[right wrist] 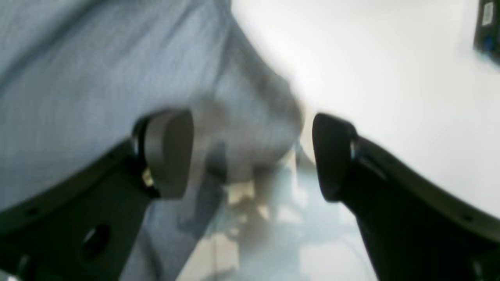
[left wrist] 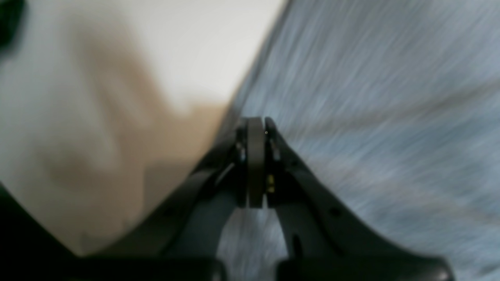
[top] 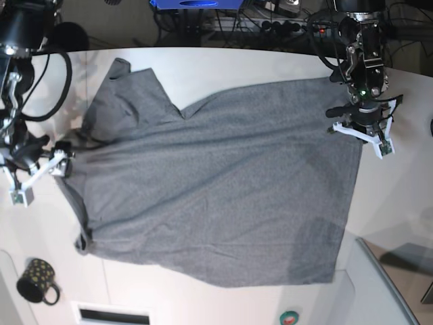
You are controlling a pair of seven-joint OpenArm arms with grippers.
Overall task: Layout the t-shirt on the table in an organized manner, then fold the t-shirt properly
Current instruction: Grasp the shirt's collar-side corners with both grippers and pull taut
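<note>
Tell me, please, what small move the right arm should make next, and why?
Probably lift clear. The right end effector stands open over the shirt edge, gripping nothing, while a sleeve at that end still lies bunched on the table and seemingly needs regrasping.

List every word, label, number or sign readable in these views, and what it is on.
No text can be read in any view.
t-shirt: plain, no print visible.
mug: dots only, no words.
Dark device at the right wrist view's corner: pale label, too blurred to read.
</note>
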